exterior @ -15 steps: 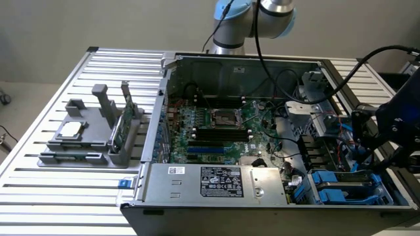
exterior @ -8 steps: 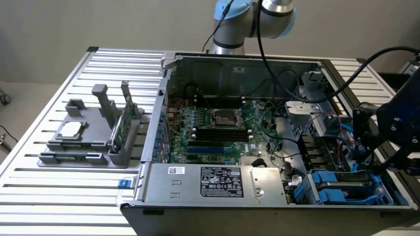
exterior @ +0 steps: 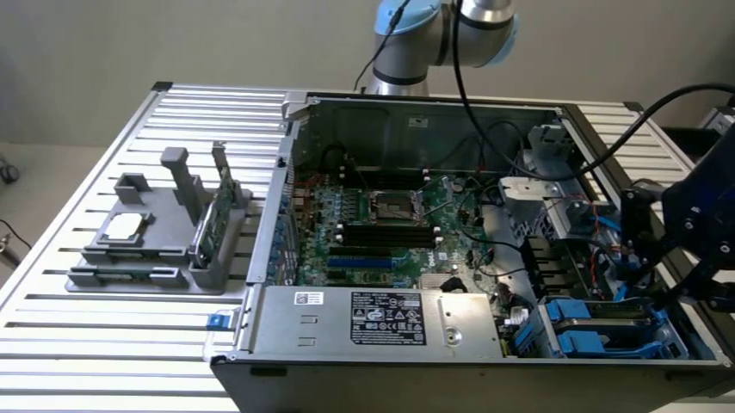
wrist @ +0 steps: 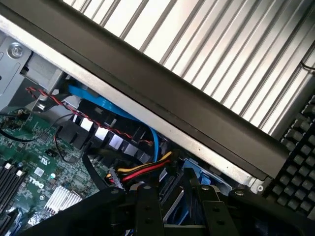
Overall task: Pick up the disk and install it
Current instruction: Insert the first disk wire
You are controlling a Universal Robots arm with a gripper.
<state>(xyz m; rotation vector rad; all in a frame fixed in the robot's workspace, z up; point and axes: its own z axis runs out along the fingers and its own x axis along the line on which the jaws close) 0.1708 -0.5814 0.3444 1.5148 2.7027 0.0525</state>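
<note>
The disk (exterior: 600, 317), grey with blue carrier rails, lies low in the drive cage at the corner of the open computer case (exterior: 287, 172), on the exterior view's right. My dark gripper (exterior: 666, 288) hangs just above and beside that cage, over the case's edge. In the wrist view the gripper (wrist: 179, 216) points down into the cage, with blue carrier plastic (wrist: 189, 179) directly in front of it. Whether it touches or holds that plastic is hidden.
The motherboard (exterior: 379, 215) and the labelled power supply (exterior: 391, 317) fill the case. Red-yellow power wires (wrist: 142, 169) and a blue data cable (wrist: 113, 110) run close to the cage. A grey fixture (exterior: 150, 267) on the slatted table (exterior: 92, 344) holds a processor chip (exterior: 124, 225) and a green card (exterior: 213, 219).
</note>
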